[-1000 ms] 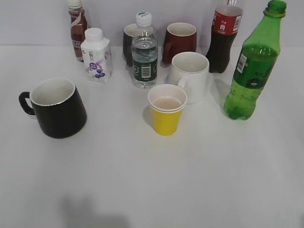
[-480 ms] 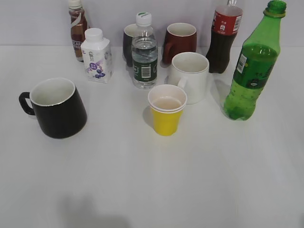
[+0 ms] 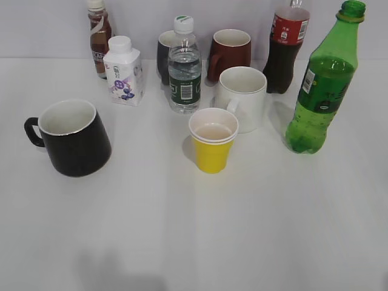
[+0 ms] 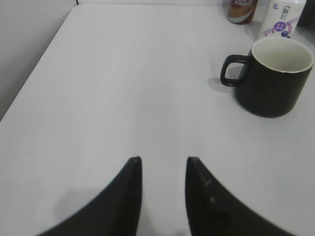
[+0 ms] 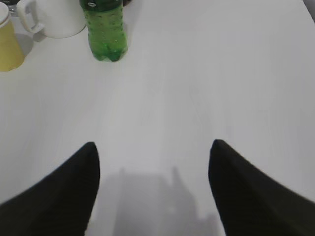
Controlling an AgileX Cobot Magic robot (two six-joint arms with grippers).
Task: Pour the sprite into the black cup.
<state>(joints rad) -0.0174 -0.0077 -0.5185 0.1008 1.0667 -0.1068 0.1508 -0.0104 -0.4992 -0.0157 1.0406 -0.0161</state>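
The green sprite bottle (image 3: 321, 85) stands upright and capped at the right of the table; its base shows in the right wrist view (image 5: 105, 30). The black cup (image 3: 73, 137) with a white inside stands at the left, handle to the left; it shows in the left wrist view (image 4: 273, 75) too. My left gripper (image 4: 163, 160) is open and empty over bare table, well short of the cup. My right gripper (image 5: 154, 146) is wide open and empty, well short of the bottle. Neither gripper shows in the exterior view.
A yellow paper cup (image 3: 213, 140) stands mid-table, a white mug (image 3: 242, 97) behind it. A water bottle (image 3: 184, 66), a dark mug (image 3: 163, 54), a maroon mug (image 3: 230, 53), a cola bottle (image 3: 286, 45), a white milk bottle (image 3: 123, 71) and a brown drink bottle (image 3: 99, 37) line the back.
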